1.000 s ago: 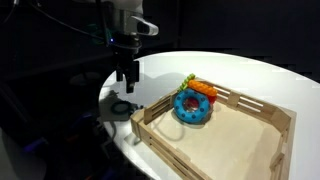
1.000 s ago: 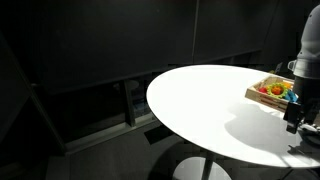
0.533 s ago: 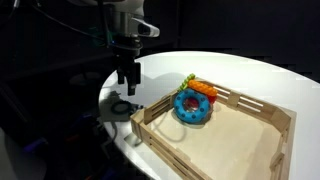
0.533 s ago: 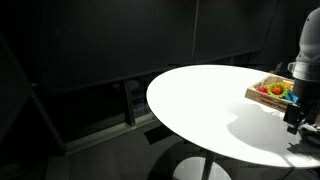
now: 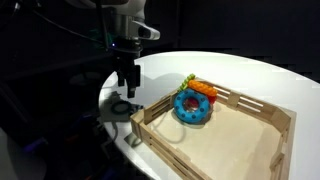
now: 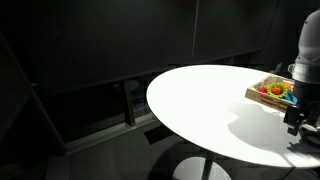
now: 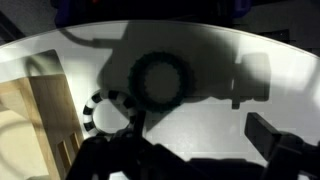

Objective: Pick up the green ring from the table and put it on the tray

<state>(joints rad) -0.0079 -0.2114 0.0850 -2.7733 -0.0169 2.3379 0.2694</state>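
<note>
One round white tabletop [image 5: 250, 70], dark room around. One green ring [image 5: 122, 105] lies on it at left, just outside the corner of one wooden tray [image 5: 262, 105]. One tool [image 5: 128, 92] hangs above the ring, jaws apart, empty. One blue toy [image 5: 193, 108] sits inside the tray.

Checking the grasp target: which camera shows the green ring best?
The wrist view: the green ring lies close, bumpy rim visible, beside the tray. In an exterior view the ring is a dark loop below the gripper. In an exterior view across the table, I cannot make it out.
</note>
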